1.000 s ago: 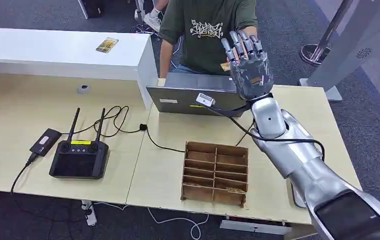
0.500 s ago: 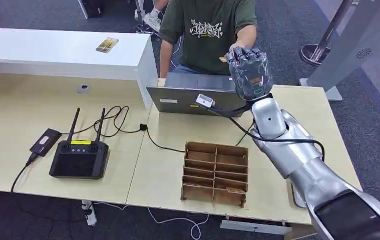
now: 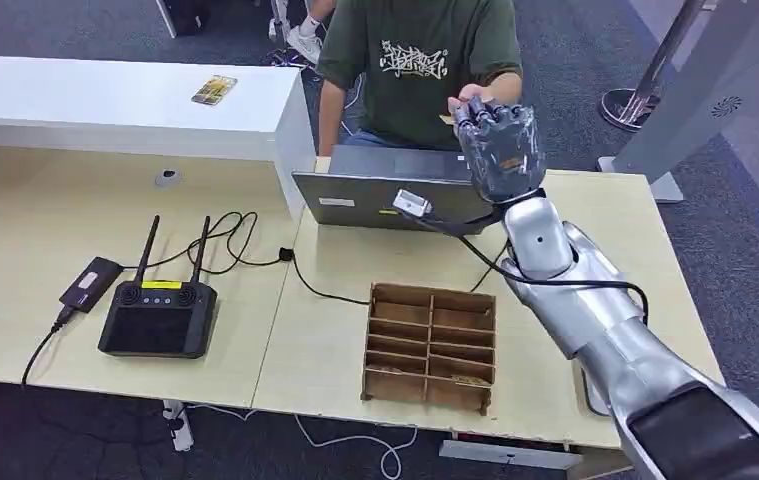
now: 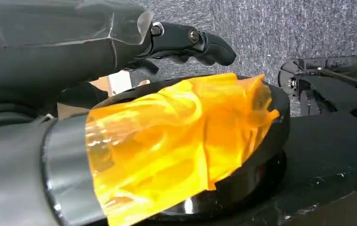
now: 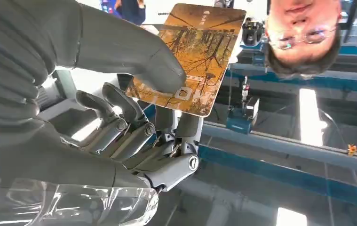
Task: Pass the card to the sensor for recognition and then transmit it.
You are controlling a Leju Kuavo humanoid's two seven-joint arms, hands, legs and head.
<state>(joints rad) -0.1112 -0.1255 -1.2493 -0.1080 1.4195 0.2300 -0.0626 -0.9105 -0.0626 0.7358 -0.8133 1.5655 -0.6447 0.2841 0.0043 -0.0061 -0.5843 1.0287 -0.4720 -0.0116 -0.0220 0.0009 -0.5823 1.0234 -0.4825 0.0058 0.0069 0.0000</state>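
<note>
My right hand point(image 3: 502, 145) is raised above the far edge of the table, in front of a seated person point(image 3: 415, 60). In the right wrist view its thumb and fingers point(image 5: 120, 117) pinch a card point(image 5: 195, 52) printed with orange autumn trees. The person's hand point(image 3: 472, 96) is just beyond my curled fingers. A small white device point(image 3: 410, 201) on a black cable is fixed to my right wrist, in front of the open laptop point(image 3: 355, 195). My left hand point(image 4: 186, 40) hangs low over grey carpet, with nothing in its dark fingers.
A wooden divided box point(image 3: 431, 345) stands on the table near the front edge. To the left lie a black controller with two antennas point(image 3: 158, 318) and a black pack point(image 3: 90, 283) on cables. Another card point(image 3: 214, 89) lies on the white counter point(image 3: 105, 110).
My right hand's fingers were spread one second ago. They have since curled in and now pinch the card. The arm has barely moved.
</note>
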